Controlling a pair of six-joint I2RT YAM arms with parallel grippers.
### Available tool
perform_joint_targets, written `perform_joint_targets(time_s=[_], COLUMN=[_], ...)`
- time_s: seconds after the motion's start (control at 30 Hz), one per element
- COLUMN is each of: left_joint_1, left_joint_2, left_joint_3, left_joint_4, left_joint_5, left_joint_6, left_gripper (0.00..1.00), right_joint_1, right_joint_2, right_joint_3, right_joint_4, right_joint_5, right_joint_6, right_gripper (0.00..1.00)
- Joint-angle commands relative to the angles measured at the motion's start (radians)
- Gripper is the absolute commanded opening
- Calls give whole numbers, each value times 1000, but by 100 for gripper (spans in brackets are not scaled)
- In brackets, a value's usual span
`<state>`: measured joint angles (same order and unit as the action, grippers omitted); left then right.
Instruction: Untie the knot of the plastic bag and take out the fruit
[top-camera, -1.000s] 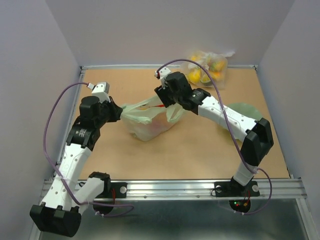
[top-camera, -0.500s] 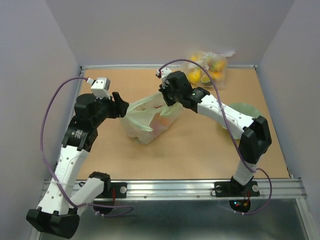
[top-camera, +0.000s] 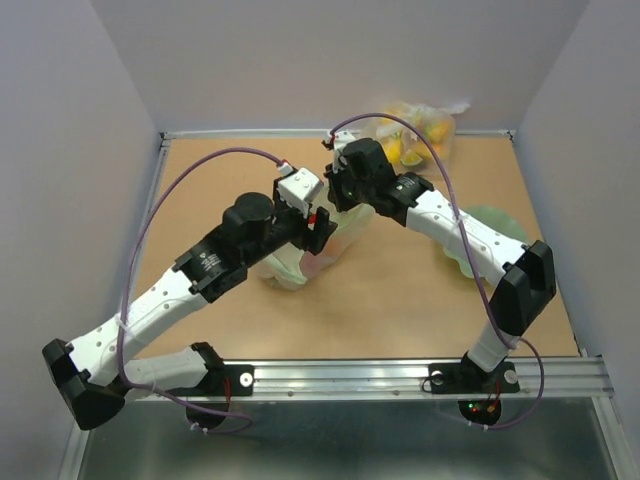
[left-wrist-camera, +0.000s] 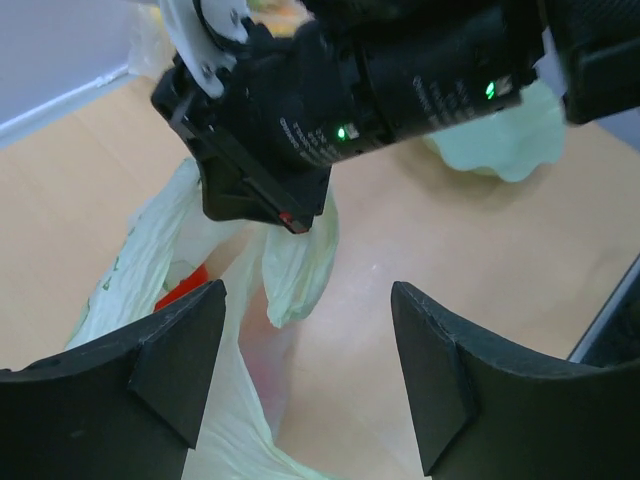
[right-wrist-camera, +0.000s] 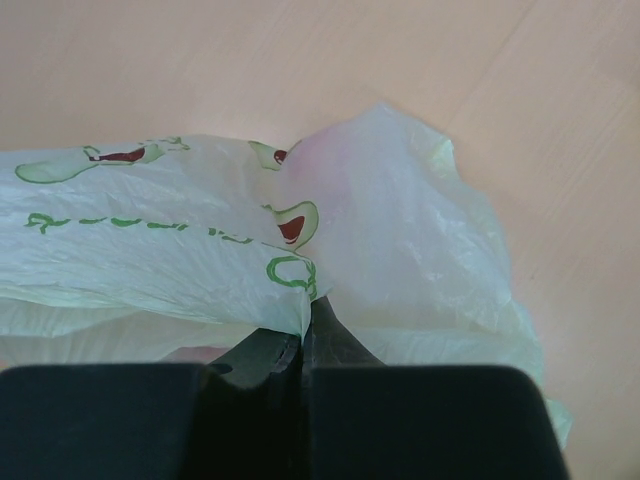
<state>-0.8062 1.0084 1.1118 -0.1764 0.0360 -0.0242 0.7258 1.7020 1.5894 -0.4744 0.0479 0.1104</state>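
**Right gripper** (right-wrist-camera: 305, 342): clenched on a fold of the plastic bag (right-wrist-camera: 400, 250). The thin film is pinched between the black fingertips and fans out beyond them in the right wrist view. Green and red printed marks are seen on the film beside the pinch. A pink tint shows through the film further out.

**Left gripper** (left-wrist-camera: 305, 375): released, with the fingers spread wide and nothing held between them. It is held above the plastic bag, just beside the right gripper, whose black body fills the top of the left wrist view. A loose pale green flap of the bag hangs below the right gripper's fingertips.

**Plastic bag**: pale green and translucent, lying near the middle of the tabletop (top-camera: 400, 300), under and between the two grippers. It is largely covered by the left arm in the overhead view. Whether the handles are tied cannot be told.

**Fruit** (left-wrist-camera: 182, 290): one red-orange piece is glimpsed inside the plastic bag, through a gap in the film. Other pinkish and orange pieces show dimly through the film.

**Clear bag** (top-camera: 425, 128): set at the far edge of the tabletop behind the right arm, well apart from the plastic bag. Yellow and green contents are visible through it.

**Pale green item** (top-camera: 495, 225): lying on the right side of the tabletop, partly covered by the right arm. It looks crumpled in the left wrist view, and its kind cannot be told.
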Motion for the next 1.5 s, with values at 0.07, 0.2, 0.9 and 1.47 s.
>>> perform_joint_targets(time_s=[0.07, 0.2, 0.9, 1.47], left_joint_1=[-77, -79, -80, -180], left_joint_2=[10, 12, 279, 156], left_joint_3=[-153, -240, -368, -653], left_joint_4=[204, 259, 374, 442], left_joint_5=[-246, -315, -191, 180], left_joint_6=[205, 263, 146, -335], left_gripper=[78, 79, 81, 53], right_joint_1=[-3, -3, -60, -292], right_joint_2=[-70, -84, -22, 370], right_joint_3=[14, -5, 78, 285], right_joint_4=[-10, -13, -20, 79], right_joint_5=[-39, -29, 58, -10], right_joint_6=[38, 34, -9, 190], right_gripper=[0, 0, 0, 0])
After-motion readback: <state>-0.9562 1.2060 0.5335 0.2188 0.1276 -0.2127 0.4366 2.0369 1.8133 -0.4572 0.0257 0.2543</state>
